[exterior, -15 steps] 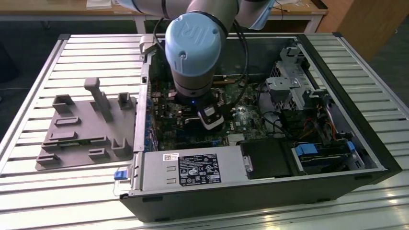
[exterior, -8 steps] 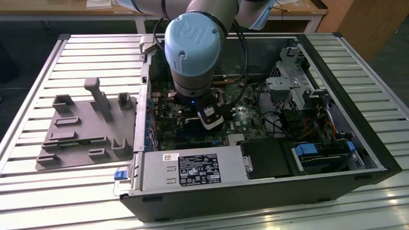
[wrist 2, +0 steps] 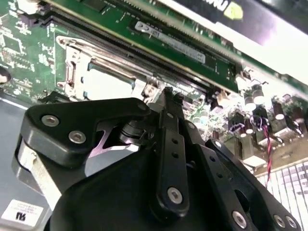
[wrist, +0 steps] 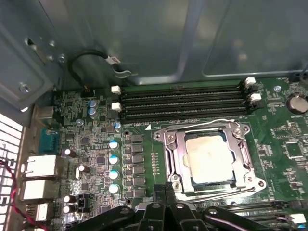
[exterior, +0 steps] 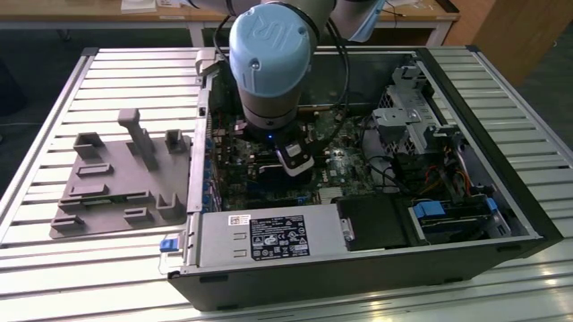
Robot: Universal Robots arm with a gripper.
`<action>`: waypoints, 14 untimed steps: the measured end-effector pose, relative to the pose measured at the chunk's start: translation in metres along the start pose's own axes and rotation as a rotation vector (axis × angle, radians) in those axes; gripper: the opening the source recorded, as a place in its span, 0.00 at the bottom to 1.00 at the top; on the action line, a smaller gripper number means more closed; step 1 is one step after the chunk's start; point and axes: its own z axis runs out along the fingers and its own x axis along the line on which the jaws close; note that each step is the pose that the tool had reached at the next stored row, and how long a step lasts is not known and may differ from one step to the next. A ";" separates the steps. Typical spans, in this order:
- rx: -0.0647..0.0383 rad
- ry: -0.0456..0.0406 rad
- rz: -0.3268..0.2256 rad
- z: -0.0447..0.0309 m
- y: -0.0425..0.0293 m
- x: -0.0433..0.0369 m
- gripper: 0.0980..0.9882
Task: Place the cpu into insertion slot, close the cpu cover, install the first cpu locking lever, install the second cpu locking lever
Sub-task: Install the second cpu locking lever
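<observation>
Silver-grey and square, the flat metal-topped cpu [wrist: 210,159] lies seated in the dark-framed insertion slot [wrist: 186,169] on the green motherboard [wrist: 144,115], and the thin silver cpu cover [wrist: 208,134] sits folded down around it, its window leaving the chip top bare. Thin wire locking levers [wrist: 211,123] run along the frame edges; whether each is hooked under its catch I cannot tell. In the second wrist view the same cover [wrist 2: 79,65] shows at a slant beside the long memory slots [wrist 2: 144,57].

In the exterior view the pale blue robot arm [exterior: 270,60] reaches down into the open black computer case [exterior: 358,275], which lies on its side on the slatted metal tabletop [exterior: 54,121] so the board faces up for access from above. The black tool [exterior: 296,161] hangs just over the socket area, its fingers [wrist: 164,202] drawn together with nothing between them, a narrow tip suited, I judge, to pushing a lever. A grey plastic parts fixture [exterior: 121,181] stands on the tabletop at the exterior view's left of the case.
</observation>
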 end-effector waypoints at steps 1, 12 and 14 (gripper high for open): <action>0.000 0.0000 0.000 -0.0019 0.0008 0.0000 0.00; 0.044 -0.0045 -0.001 -0.0100 0.0049 -0.0048 0.00; 0.045 -0.0047 -0.001 -0.0097 0.0053 -0.0086 0.00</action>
